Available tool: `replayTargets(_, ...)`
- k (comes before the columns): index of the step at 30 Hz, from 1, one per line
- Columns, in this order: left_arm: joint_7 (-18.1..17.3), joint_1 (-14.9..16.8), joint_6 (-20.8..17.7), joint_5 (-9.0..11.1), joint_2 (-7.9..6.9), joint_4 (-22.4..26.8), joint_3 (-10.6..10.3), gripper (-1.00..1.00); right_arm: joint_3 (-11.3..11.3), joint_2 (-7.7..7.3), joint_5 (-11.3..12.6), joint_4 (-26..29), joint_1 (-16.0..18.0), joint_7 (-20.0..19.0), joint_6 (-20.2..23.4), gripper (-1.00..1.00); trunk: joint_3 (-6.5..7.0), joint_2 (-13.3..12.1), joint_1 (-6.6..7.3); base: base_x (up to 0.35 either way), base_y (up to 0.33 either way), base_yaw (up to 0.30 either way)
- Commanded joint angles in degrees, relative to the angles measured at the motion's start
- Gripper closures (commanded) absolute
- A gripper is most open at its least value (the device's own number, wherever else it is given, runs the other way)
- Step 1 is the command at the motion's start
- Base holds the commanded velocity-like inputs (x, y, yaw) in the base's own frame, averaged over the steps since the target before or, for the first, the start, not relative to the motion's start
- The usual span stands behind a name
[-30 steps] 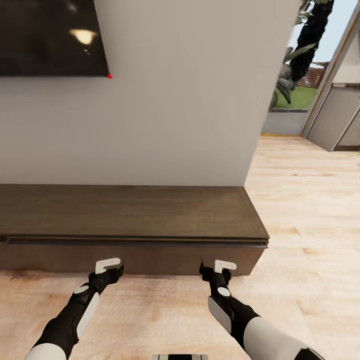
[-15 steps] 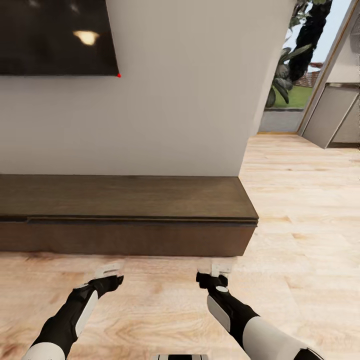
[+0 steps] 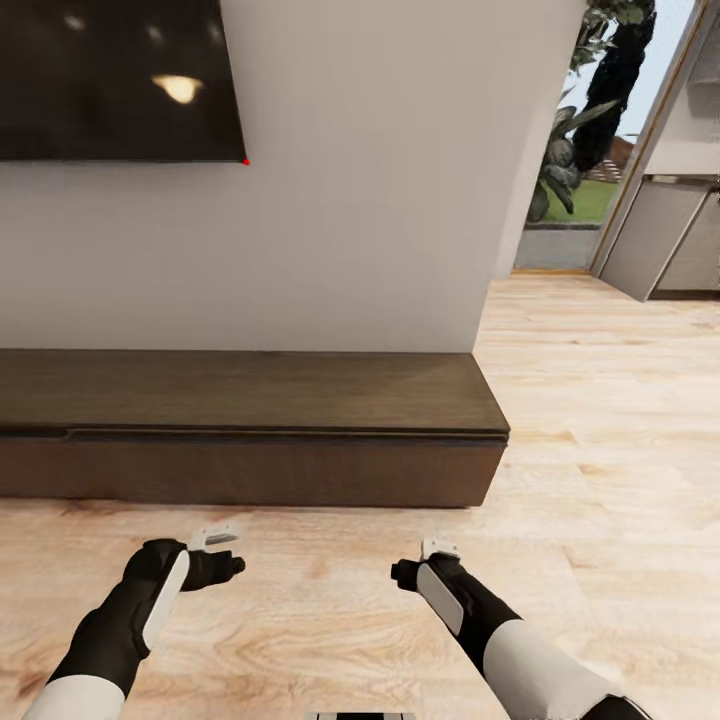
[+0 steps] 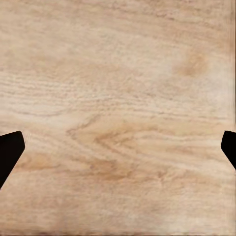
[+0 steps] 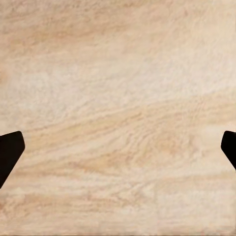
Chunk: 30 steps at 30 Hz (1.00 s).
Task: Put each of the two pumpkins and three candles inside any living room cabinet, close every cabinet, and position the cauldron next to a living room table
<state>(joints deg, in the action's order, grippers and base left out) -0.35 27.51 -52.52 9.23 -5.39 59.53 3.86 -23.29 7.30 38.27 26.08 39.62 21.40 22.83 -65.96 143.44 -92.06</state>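
Against the pale wall, head view: the cabinet [image 3: 250,440] runs long and low in front of you, dark brown wood, flat top bare, drawer fronts flush and handle-less. It looks closed along the stretch you can see, though a thin seam line sits just under the top edge. A dark TV screen [image 3: 115,80] hangs on the wall above it. Your left hand [image 3: 215,550] and right hand [image 3: 428,557] hover over the wood floor [image 3: 600,450], near the cabinet's front but apart from it, holding nothing.

Left wrist view: floor planks below, both dark fingertips [image 4: 9,152] far out at the picture's edges. Left hand spread wide, empty.

Right wrist view: same floor grain, fingertips [image 5: 9,151] likewise at the edges. Right hand spread wide, empty.

Handling, as judgement: the cabinet is rigid and heavy, it won't shift. With no handles, your likely purchase is the lip under that top seam, or the drawer's end edge. Smooth wood may slip under the pads, so hook a finger behind the edge instead of pinching the face, and pull straight out.
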Motion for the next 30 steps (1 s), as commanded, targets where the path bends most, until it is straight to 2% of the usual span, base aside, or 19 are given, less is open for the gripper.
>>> replayTargets(1,0.0,0.0,-1.2,0.0,-0.02,0.4,0.0,-1.00,0.2,0.00,0.0,0.3,0.0,0.0,0.6,-1.00,0.23,0.0,0.02,-0.002,0.000,0.000)
replayTargets(5,0.1,0.0,-3.4,0.0,-0.06,1.1,0.0,-1.00,0.6,-0.14,0.0,1.4,-0.1,-0.2,1.2,-1.00,1.11,-0.1,0.12,0.000,0.000,0.000)
replayTargets(15,0.2,0.0,-4.2,-0.1,0.02,1.3,0.0,-1.00,0.4,-0.11,-0.1,1.7,-0.1,-0.1,1.2,-1.00,3.33,-0.2,0.38,0.000,0.000,0.000)
replayTargets(20,0.2,0.0,-4.3,0.0,0.06,1.2,0.0,-1.00,0.4,-0.13,-0.4,1.7,-0.1,0.2,1.5,-1.00,4.23,-2.2,1.48,-0.020,0.000,0.000)
replayTargets(25,0.4,0.0,-4.2,0.0,0.05,0.8,-0.1,-1.00,0.3,-0.05,-0.6,1.7,-0.1,0.3,1.5,-1.00,5.12,-4.2,2.58,-0.206,0.000,0.000)
replayTargets(30,2.2,0.0,-4.1,0.1,0.17,0.6,-0.4,-1.00,0.5,-0.24,-0.4,1.7,-0.3,0.3,2.3,-1.00,6.02,-6.2,3.68,-0.137,0.000,0.000)
